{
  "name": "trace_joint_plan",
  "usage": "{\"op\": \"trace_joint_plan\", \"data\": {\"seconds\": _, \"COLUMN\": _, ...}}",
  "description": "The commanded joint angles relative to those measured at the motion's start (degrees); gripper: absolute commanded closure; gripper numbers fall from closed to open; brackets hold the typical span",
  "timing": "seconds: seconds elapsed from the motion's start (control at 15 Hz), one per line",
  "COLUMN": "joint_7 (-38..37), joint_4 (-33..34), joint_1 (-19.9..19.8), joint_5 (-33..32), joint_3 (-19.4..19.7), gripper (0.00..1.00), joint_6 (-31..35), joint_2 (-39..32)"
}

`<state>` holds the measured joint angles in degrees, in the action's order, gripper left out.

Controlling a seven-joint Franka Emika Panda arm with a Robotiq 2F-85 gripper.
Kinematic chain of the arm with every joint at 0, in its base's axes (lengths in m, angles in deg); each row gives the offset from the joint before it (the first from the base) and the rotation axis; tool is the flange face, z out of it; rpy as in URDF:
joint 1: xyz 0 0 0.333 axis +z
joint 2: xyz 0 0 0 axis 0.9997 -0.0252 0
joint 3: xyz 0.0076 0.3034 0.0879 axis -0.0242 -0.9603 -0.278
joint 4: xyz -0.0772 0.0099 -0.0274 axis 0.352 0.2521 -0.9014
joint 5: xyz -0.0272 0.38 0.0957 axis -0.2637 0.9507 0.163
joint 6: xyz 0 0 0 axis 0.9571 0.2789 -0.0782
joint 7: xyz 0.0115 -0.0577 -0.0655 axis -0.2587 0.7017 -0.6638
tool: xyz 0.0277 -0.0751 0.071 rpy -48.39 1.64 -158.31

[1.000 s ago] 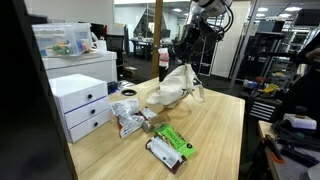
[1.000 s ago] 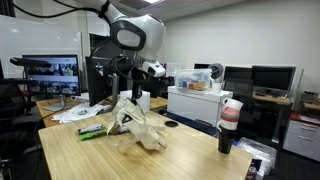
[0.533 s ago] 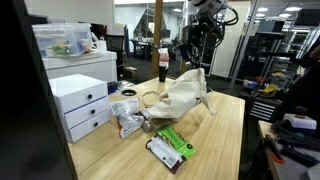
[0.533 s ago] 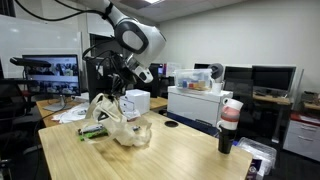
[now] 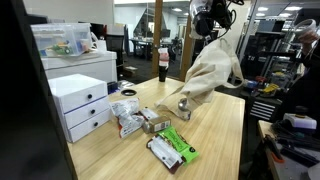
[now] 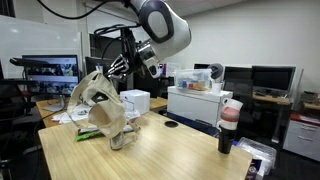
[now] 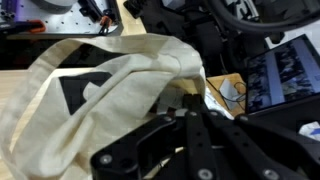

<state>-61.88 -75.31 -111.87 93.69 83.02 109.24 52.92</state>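
The gripper's (image 5: pixel 206 36) fingertips pinch the top edge of the canvas tote bag (image 5: pixel 210 78) in both exterior views. In the wrist view the bag is blurred and runs off the left and bottom edges. The print on the green packet (image 5: pixel 172 141) is too small to read.

bag (image 7: pixel 140 70): cream, black print | packet (image 5: pixel 172 139): green | drawers (image 5: pixel 80 100): white

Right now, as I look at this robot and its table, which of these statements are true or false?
1. The gripper is shut on a cream cloth bag. True.
2. The bag lies flat on the wooden table. False: it hangs from the gripper, mostly raised above the tabletop.
3. A green packet lies on the table. True.
4. The white drawer unit stands on the floor. False: it stands on the table.
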Motion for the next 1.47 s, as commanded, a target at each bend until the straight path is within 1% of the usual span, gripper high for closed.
{"op": "trace_joint_plan", "data": {"seconds": 0.0, "joint_7": -3.94, "joint_4": 4.4, "joint_1": -3.32, "joint_5": 9.57, "joint_3": 1.83, "gripper": 1.0, "joint_6": 0.9, "joint_2": -2.46}}
{"op": "trace_joint_plan", "data": {"seconds": 0.2, "joint_7": -4.06, "joint_4": 1.84, "joint_1": -1.63, "joint_5": 12.38, "joint_3": 2.39, "gripper": 1.0, "joint_6": 14.97, "joint_2": -0.93}}
{"op": "trace_joint_plan", "data": {"seconds": 0.53, "joint_7": -5.44, "joint_4": -3.19, "joint_1": 2.46, "joint_5": 15.07, "joint_3": 1.28, "gripper": 1.0, "joint_6": 38.38, "joint_2": 1.91}}
{"op": "trace_joint_plan", "data": {"seconds": 0.67, "joint_7": -6.08, "joint_4": -6.06, "joint_1": 4.31, "joint_5": 15.11, "joint_3": 0.68, "gripper": 1.0, "joint_6": 48.34, "joint_2": 3.42}}
{"op": "trace_joint_plan", "data": {"seconds": 0.73, "joint_7": -6.0, "joint_4": -7.61, "joint_1": 4.55, "joint_5": 14.43, "joint_3": 0.82, "gripper": 1.0, "joint_6": 51.92, "joint_2": 4.85}}
{"op": "trace_joint_plan", "data": {"seconds": 0.87, "joint_7": -5.97, "joint_4": -11.63, "joint_1": 6.51, "joint_5": 12.71, "joint_3": 0.64, "gripper": 1.0, "joint_6": 61.75, "joint_2": 6.85}}
{"op": "trace_joint_plan", "data": {"seconds": 1.0, "joint_7": -6.47, "joint_4": -15.36, "joint_1": 7.98, "joint_5": 9.16, "joint_3": 0.34, "gripper": 1.0, "joint_6": 67.59, "joint_2": 8.39}}
{"op": "trace_joint_plan", "data": {"seconds": 1.2, "joint_7": -6.76, "joint_4": -20.62, "joint_1": 9.11, "joint_5": 6.87, "joint_3": -0.64, "gripper": 1.0, "joint_6": 73.44, "joint_2": 11.21}}
{"op": "trace_joint_plan", "data": {"seconds": 1.27, "joint_7": -7.28, "joint_4": -21.8, "joint_1": 9.91, "joint_5": 6.16, "joint_3": -1.3, "gripper": 1.0, "joint_6": 75.59, "joint_2": 11.15}}
{"op": "trace_joint_plan", "data": {"seconds": 1.4, "joint_7": -8.75, "joint_4": -23.37, "joint_1": 10.91, "joint_5": 3.99, "joint_3": -2.27, "gripper": 1.0, "joint_6": 76.69, "joint_2": 11.08}}
